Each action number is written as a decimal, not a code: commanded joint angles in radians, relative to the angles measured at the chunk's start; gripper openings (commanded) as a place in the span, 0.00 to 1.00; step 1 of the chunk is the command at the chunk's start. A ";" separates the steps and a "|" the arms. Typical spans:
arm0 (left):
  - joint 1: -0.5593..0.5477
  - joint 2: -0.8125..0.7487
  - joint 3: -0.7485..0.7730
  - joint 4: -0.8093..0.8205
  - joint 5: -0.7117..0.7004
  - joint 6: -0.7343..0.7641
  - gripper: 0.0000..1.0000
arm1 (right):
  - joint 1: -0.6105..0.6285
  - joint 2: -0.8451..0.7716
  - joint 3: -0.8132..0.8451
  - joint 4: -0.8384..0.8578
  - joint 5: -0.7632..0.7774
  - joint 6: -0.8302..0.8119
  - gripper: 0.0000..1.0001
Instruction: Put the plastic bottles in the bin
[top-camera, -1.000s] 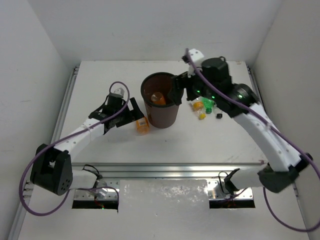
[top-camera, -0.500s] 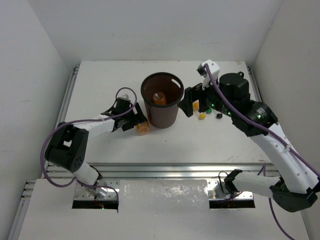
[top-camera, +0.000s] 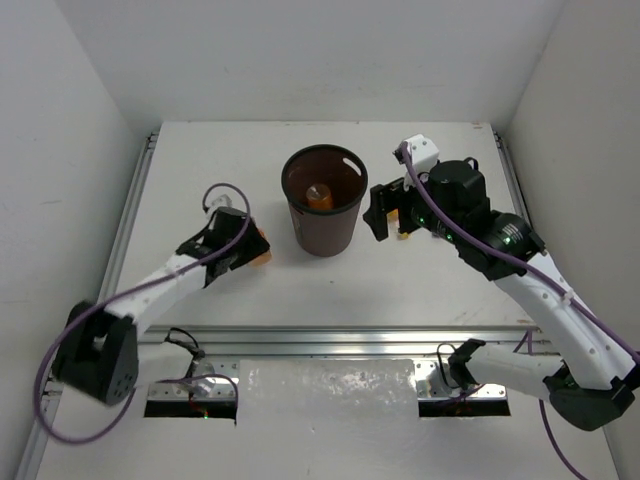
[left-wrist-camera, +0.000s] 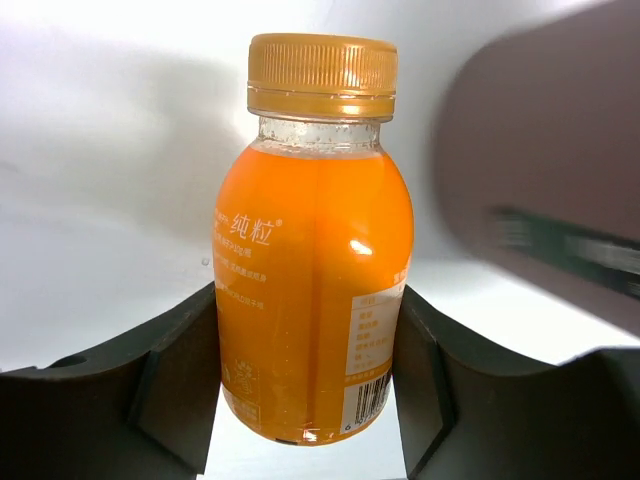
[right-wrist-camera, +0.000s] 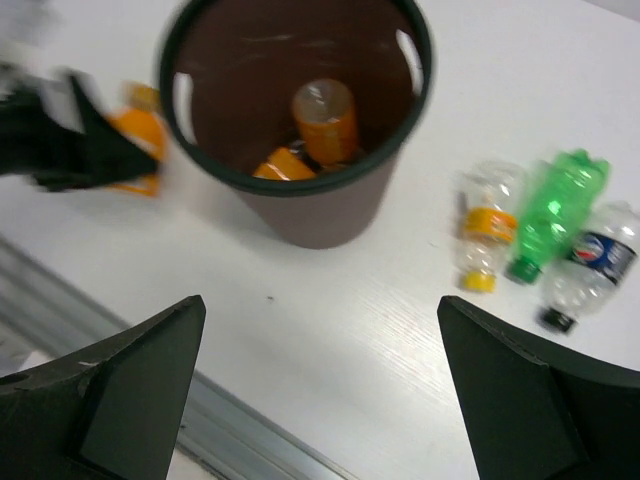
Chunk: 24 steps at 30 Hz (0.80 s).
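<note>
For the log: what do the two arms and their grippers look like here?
The left arm and right arm have white link shells, black joint housings and a purple cable each. The left gripper and right gripper are black, with broad matte wedge-shaped fingers.

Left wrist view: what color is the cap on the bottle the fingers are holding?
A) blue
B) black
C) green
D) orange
D: the orange bottle pinched between the fingers of the left gripper wears a ridged orange cap.
</note>
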<state>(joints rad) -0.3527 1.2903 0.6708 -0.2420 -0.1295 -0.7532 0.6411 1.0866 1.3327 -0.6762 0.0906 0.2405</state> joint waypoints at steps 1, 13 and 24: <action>-0.009 -0.291 0.061 -0.132 -0.177 -0.006 0.12 | -0.007 0.001 -0.043 0.012 0.193 0.043 0.99; -0.035 -0.137 0.650 -0.111 0.201 0.180 0.15 | -0.142 0.039 -0.011 0.098 0.274 0.117 0.99; -0.121 0.171 0.837 -0.161 0.137 0.167 0.53 | -0.518 0.259 0.099 0.053 -0.025 0.158 0.99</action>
<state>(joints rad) -0.4603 1.4754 1.4261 -0.3901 0.0265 -0.5987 0.1673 1.3258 1.4261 -0.6334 0.1745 0.3702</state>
